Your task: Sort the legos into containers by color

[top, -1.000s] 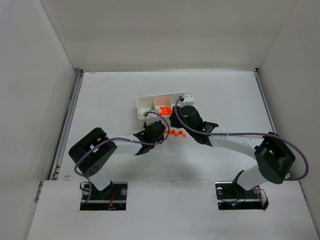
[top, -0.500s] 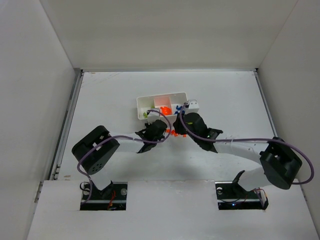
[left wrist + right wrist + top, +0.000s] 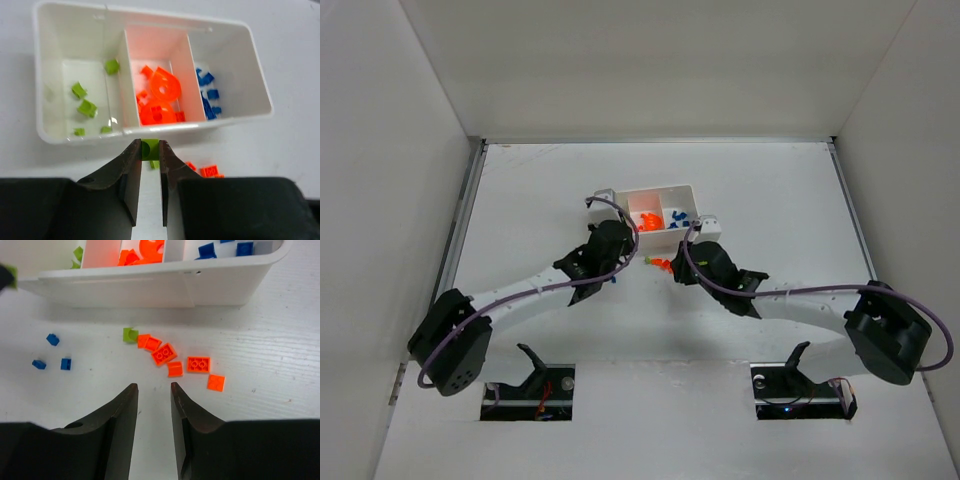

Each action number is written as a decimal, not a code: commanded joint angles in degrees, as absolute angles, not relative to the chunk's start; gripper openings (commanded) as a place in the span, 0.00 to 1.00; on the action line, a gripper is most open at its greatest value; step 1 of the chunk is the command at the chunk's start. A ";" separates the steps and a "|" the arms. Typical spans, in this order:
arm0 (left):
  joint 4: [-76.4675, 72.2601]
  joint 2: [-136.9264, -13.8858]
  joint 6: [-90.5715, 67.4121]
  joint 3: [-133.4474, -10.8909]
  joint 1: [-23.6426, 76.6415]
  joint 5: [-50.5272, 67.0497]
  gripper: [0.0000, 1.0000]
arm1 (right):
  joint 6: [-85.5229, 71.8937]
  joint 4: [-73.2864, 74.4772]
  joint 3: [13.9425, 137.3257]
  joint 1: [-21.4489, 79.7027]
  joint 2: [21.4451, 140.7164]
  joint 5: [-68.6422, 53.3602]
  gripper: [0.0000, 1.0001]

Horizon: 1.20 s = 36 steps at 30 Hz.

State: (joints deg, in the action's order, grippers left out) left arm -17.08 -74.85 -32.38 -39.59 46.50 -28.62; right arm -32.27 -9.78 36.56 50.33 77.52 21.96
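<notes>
1. The left gripper (image 3: pixel 148 154) was pinching one small lime green plastic brick (image 3: pixel 148 148), its black fingertips pressed together on it.
2. The held brick sat right at the near wall of the white rectangular plastic tray (image 3: pixel 70 137), roughly where the left and middle compartments meet. It was well above the table.
3. The tray had three square compartments side by side. The left one held loose lime green pieces (image 3: pixel 86 107), the middle one orange pieces (image 3: pixel 160 100), and the right one blue pieces (image 3: pixel 207 95).
4. The right gripper (image 3: pixel 153 389) had its jaws spread with nothing between them, over the white table (image 3: pixel 280 365) on the near side of the tray.
5. Unsorted bricks lay on the table ahead of the right gripper, near the tray's wall.
   - A cluster of small orange bricks (image 3: pixel 198 364) was there.
   - One stray lime green brick (image 3: pixel 130 335) lay just beside the cluster's left end.
   - Three small blue bricks (image 3: pixel 52 339) lay well apart to the left.
6. From above, both arms reached in to the tray at mid-table. The left gripper was at the tray's near left corner and the right gripper was just short of its right half.
</notes>
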 commanded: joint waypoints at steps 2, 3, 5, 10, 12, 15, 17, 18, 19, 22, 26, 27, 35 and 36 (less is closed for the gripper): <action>-16.87 -76.72 -29.62 -44.55 41.54 -27.51 0.14 | -34.01 -12.30 35.34 51.54 77.78 23.73 0.38; -17.14 -77.69 -29.45 -45.43 40.31 -26.90 0.14 | -34.45 -12.30 34.98 51.72 77.78 24.17 0.38; -18.01 -79.71 -29.44 -46.66 38.11 -25.93 0.14 | -34.89 -11.87 34.37 51.55 78.66 25.04 0.39; -18.37 -85.33 -29.36 -50.00 34.68 -25.05 0.15 | -37.35 -8.09 35.24 50.58 81.82 28.21 0.43; -18.72 -87.27 -29.18 -50.88 34.23 -24.87 0.16 | -37.27 -7.47 36.29 50.32 83.58 28.56 0.45; -18.37 -89.47 -28.92 -52.20 34.06 -25.40 0.19 | -37.27 -7.38 38.05 50.14 85.86 28.74 0.46; -18.28 -90.44 -28.83 -52.56 33.79 -25.66 0.23 | -36.57 -6.95 39.46 50.14 87.44 28.74 0.46; -18.19 -90.70 -28.92 -52.56 33.71 -25.66 0.25 | -36.21 -6.51 40.16 49.88 88.23 29.09 0.46; -18.11 -90.88 -29.00 -52.56 33.70 -25.75 0.28 | -36.21 -5.98 40.69 49.79 88.76 29.27 0.46; -18.28 -90.01 -29.09 -51.60 33.70 -26.36 0.33 | -36.12 -5.19 42.01 49.79 90.61 29.53 0.45; -19.51 -86.14 -29.44 -48.09 34.67 -26.81 0.33 | -35.68 -4.13 43.77 49.35 93.51 30.14 0.46; -19.60 -84.83 -29.62 -47.03 35.19 -26.72 0.33 | -35.68 -4.04 44.12 49.17 93.95 30.32 0.46; -20.04 -75.60 -30.41 -37.19 40.91 -26.89 0.33 | -34.63 -3.96 45.97 48.73 95.89 31.55 0.46; -19.95 -74.72 -31.02 -36.05 41.52 -26.89 0.33 | -34.37 -4.22 45.97 48.56 96.06 31.55 0.46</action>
State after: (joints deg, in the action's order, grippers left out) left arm -18.65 -77.67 -30.04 -38.74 40.38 -25.98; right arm -35.40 -4.43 43.97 49.08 95.13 29.80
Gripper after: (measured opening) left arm 0.327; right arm 0.459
